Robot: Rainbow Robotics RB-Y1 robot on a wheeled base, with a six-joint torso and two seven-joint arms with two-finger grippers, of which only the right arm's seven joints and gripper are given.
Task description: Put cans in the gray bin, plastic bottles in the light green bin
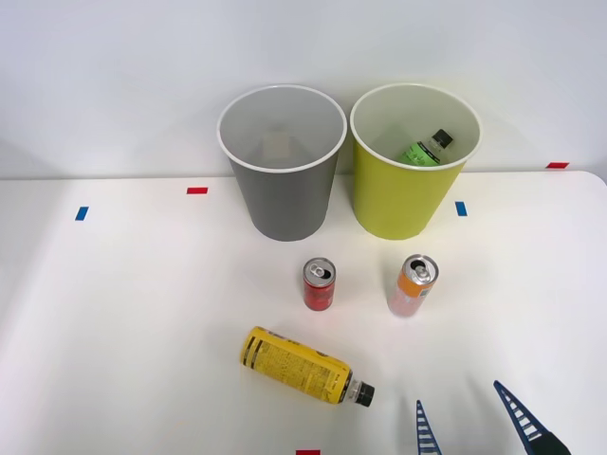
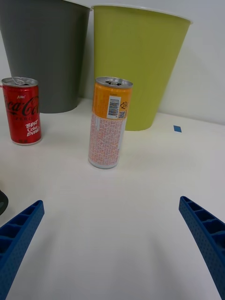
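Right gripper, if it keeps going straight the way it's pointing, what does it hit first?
Most likely the orange can, standing upright roughly centred ahead of the open right gripper; the light green bin stands behind it.

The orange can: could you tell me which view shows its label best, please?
The right wrist view: the orange can stands upright there, side on, with its barcode and print facing the camera. The front view looks down on the can, showing mostly its silver top and a foreshortened side.
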